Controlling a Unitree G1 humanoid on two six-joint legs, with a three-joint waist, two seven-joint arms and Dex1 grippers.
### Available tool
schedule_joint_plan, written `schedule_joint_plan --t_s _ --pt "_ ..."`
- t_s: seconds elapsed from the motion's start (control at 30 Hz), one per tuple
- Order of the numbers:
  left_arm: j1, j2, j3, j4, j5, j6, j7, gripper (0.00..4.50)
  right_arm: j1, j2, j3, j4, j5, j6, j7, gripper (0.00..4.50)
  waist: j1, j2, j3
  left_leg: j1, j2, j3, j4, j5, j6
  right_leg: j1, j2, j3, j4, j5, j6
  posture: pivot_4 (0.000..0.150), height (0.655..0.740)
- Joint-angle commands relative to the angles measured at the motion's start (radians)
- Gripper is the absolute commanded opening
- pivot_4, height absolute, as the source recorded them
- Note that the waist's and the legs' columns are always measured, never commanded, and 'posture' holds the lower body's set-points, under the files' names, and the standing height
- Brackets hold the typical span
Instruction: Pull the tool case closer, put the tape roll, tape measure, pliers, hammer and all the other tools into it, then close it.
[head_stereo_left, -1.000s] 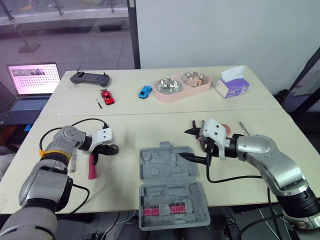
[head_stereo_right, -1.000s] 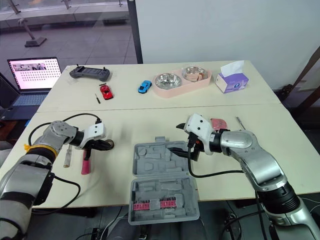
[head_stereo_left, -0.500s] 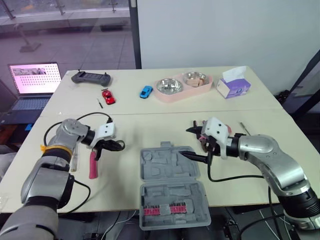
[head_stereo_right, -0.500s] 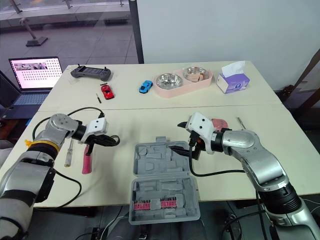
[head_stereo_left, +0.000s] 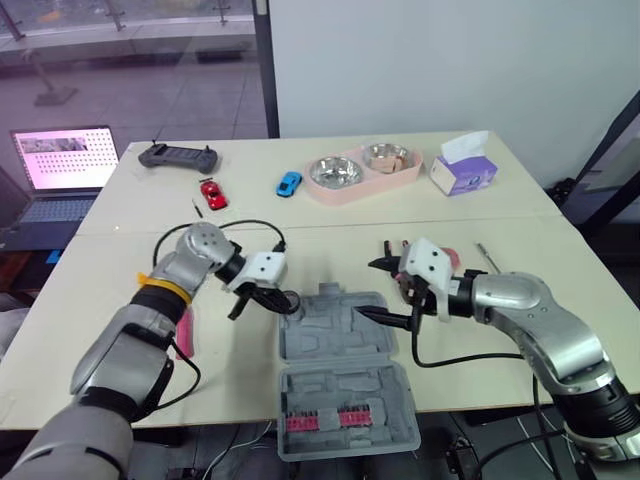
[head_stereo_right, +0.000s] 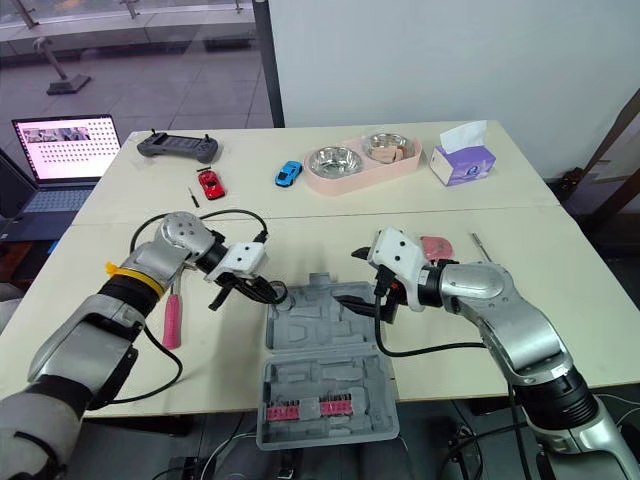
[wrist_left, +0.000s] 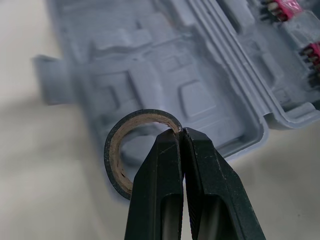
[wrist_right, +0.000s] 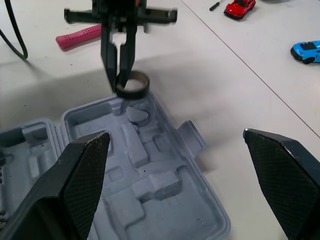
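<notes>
Tape roll (wrist_right: 133, 90): dark ring, cardboard core. My left jaws were clamped on its wall, one inside the core, holding roll over far left corner of open case (head_stereo_left: 335, 340). Judged light, stiff, apt to pivot; wall pinch suited it. My right jaws stood wide apart beside case. No lettering legible.

The table (head_stereo_left: 320, 240) is carrying the open tool case (head_stereo_left: 340, 375), with a pink-handled tool (head_stereo_right: 171, 320) lying left of it and a tissue box (head_stereo_left: 465, 172) beyond
</notes>
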Motion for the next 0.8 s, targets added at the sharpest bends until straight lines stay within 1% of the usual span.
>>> schedule_joint_plan --t_s 0.03,0.17,0.4,0.57,0.8 --pt "-0.038 -0.009 -0.010 0.036 0.017 -0.042 -0.003 0.02 -0.001 0.009 -0.011 -0.063 0.006 0.001 -0.013 4.50 0.002 0.000 0.000 0.000 0.000 0.000 0.000 0.000 0.000 0.000 0.000 0.000 0.000 0.000 0.000 0.150 0.7400" --pt "-0.054 -0.039 -0.001 0.078 0.039 -0.068 -0.003 0.02 0.004 0.009 -0.014 -0.074 0.010 0.010 -0.022 4.50 0.004 0.000 0.000 0.000 0.000 0.000 0.000 0.000 0.000 0.000 0.000 0.000 0.000 0.000 0.000 0.150 0.7400" --pt "-0.049 -0.052 0.001 0.118 0.090 -0.119 0.003 0.02 0.012 0.003 -0.023 -0.091 0.019 0.024 -0.031 4.50 0.002 0.000 0.000 0.000 0.000 0.000 0.001 -0.001 0.001 0.000 0.000 0.000 0.000 0.000 0.000 0.150 0.7400" --pt "-0.058 -0.054 0.006 0.147 0.126 -0.139 0.057 0.02 0.013 0.002 -0.028 -0.093 0.024 0.027 -0.034 4.50 0.003 0.000 0.000 0.000 0.000 0.000 0.001 -0.001 0.001 0.000 0.000 0.000 0.000 0.000 0.000 0.150 0.7400" --pt "-0.066 -0.060 0.009 0.166 0.145 -0.149 0.077 0.02 0.008 0.003 -0.027 -0.091 0.029 0.029 -0.033 4.50 0.002 0.000 0.000 0.000 0.000 0.000 0.001 -0.001 0.001 0.000 0.000 0.000 0.000 0.000 0.000 0.150 0.7400"
